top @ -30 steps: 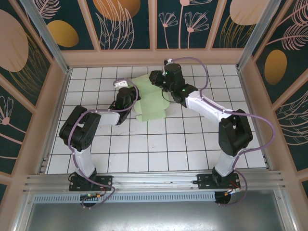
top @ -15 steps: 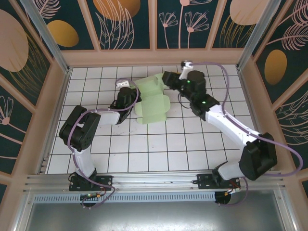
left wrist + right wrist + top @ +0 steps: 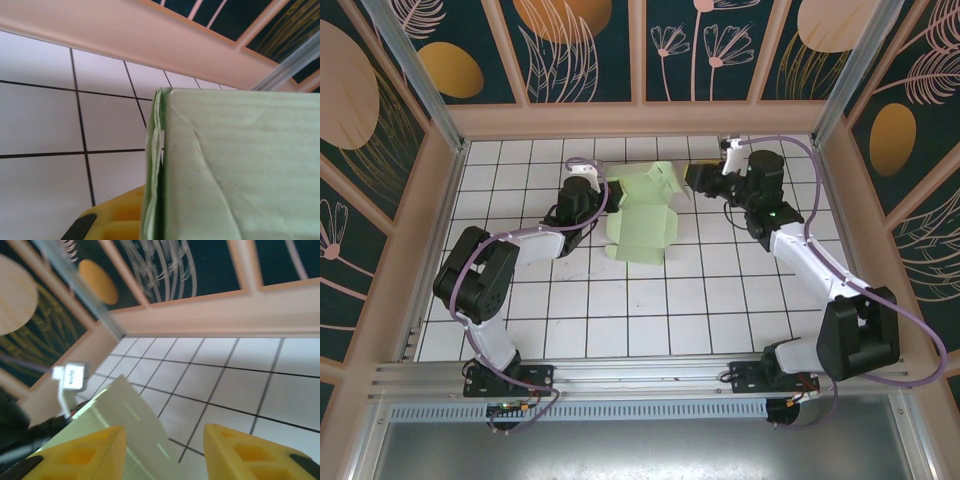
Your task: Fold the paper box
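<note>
Top external: left claw [image 3: 600,205] clenched on paper box [image 3: 642,228], right claw [image 3: 692,178] released nearby.

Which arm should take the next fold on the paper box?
Right, probably: the right end effector is open beside the raised flap of the paper box; the left end effector is shut on its left edge.

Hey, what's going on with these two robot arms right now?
The two arms are folding a pale green paper box on the white tiled table. The left gripper is shut on the box's left edge. The right gripper is open, holds nothing, and hangs just off the box's far right corner. The box looks only partly folded, with flaps raised at its far end.
</note>
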### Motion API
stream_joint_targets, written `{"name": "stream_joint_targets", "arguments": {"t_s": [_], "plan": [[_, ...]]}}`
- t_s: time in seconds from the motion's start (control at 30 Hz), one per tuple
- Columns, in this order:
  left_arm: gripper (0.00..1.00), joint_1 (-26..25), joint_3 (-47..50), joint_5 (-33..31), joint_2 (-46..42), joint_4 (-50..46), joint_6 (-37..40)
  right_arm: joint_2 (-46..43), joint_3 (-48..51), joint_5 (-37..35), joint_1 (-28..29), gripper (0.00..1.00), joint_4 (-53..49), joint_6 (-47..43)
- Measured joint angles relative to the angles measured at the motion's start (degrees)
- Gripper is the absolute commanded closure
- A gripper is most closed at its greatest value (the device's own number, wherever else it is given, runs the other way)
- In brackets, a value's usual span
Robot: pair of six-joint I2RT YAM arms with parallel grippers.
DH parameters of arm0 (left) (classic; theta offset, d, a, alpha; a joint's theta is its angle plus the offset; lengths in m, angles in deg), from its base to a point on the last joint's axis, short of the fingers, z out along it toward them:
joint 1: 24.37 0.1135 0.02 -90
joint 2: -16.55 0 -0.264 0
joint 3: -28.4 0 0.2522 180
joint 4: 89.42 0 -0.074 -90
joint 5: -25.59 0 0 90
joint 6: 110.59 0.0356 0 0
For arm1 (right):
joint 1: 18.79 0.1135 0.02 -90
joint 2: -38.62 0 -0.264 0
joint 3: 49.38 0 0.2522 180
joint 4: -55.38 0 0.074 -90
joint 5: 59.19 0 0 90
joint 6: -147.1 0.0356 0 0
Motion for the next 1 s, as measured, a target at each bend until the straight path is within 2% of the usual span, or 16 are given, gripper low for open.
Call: {"name": "stream_joint_targets", "arguments": {"t_s": [0.07,0.23,0.43,0.83,1.0], "plan": [[1.00,0.0,0.0,1.4,0.0,0.0,0.0,0.4,0.0,2.8,0.5,0.63,0.0,-0.9],[1.00,0.0,0.0,2.8,0.0,0.0,0.0,2.6,-0.2,6.4,3.1,0.66,-0.6,-3.0],[1.00,0.0,0.0,2.9,0.0,0.0,0.0,4.0,-1.2,6.9,5.9,0.68,-2.2,-5.5],[1.00,0.3,0.0,2.1,0.0,-0.9,0.0,7.3,-5.9,-1.1,10.0,0.69,-8.1,-12.5],[1.00,0.4,-0.9,2.1,0.0,-1.9,0.0,7.3,-5.9,-3.3,10.3,0.66,-8.7,-14.6]]}}
